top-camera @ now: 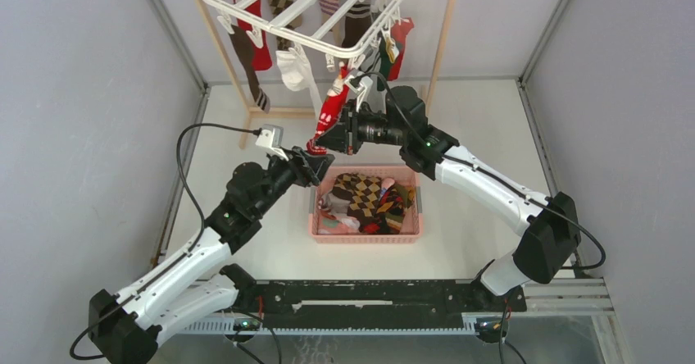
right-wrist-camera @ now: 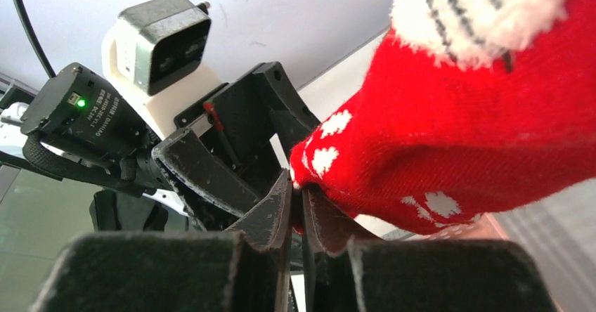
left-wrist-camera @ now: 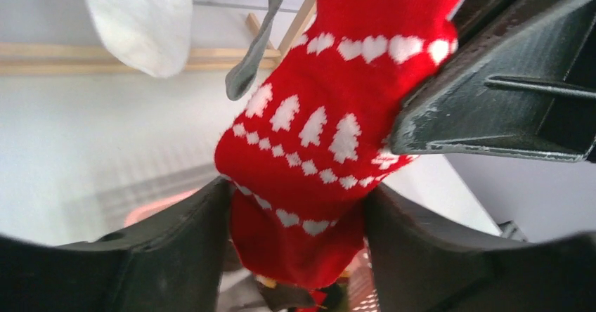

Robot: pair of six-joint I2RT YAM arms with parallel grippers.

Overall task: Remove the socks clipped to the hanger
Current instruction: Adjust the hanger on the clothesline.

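Left gripper (left-wrist-camera: pixel 299 228) closing around toe of the red knit sock with white tree pattern (left-wrist-camera: pixel 330 101), right gripper (right-wrist-camera: pixel 299 210) pinching it just above, cuff clipped on the white plastic frame hanger (top-camera: pixel 283 28): you're mid-removal, next pull down firmly till it pops free.

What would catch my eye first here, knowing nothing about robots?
A bright red sock with white patterns hangs from the white hanger at the back, and the right gripper pinches its lower end as the left gripper closes around it mid-scene. Just below them, a pink basket holds a heap of colourful socks.
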